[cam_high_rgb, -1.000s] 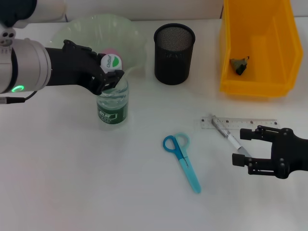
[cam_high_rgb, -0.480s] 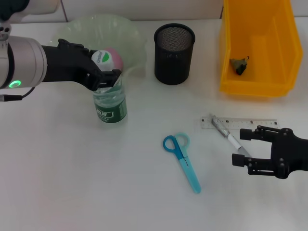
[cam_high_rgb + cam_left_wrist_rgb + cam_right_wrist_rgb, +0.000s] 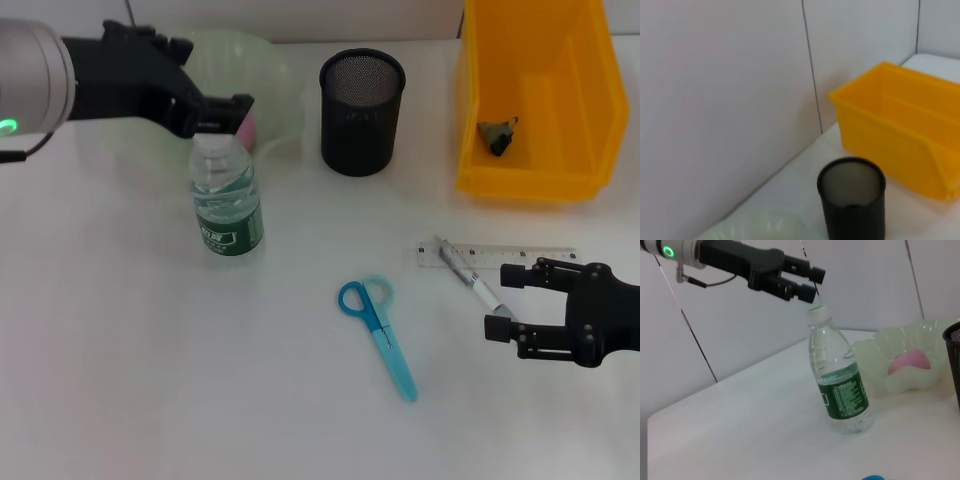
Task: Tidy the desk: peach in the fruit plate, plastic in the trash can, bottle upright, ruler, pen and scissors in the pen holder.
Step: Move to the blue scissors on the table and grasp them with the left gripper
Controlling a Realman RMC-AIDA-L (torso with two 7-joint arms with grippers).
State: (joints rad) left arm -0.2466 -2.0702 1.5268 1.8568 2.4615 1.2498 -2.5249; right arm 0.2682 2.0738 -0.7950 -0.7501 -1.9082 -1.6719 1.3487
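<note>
- Clear plastic bottle with a green label (image 3: pixel 226 195) stands upright on the white desk (image 3: pixel 150 380), its long axis vertical and its cap end up; I see the same in the right wrist view (image 3: pixel 839 385).
- Left gripper (image 3: pixel 222 112) hangs just above the bottle's top, fingers parted and gripping nothing I can see.
- Behind the bottle sits the pale green wavy-rimmed fruit plate (image 3: pixel 270 75) with the pink peach (image 3: pixel 245 127) in it.
- Right of the bottle, the black mesh cylinder pen holder (image 3: pixel 361 112) stands open-topped; further right is the yellow plastic bin (image 3: pixel 535 170) with a dark crumpled scrap (image 3: pixel 497 136) inside.
- Blue-handled scissors (image 3: pixel 380 335) lie flat well right of the bottle and nearer me, handles toward it, blades pointing away.
- Beyond the scissors, a silver pen (image 3: pixel 470 281) lies slantwise across a clear ruler (image 3: pixel 530 256).
- Right gripper (image 3: pixel 503 301) is at the pen's near end, fingers wide, empty.
- Open desk lies all around the bottle's left side.
</note>
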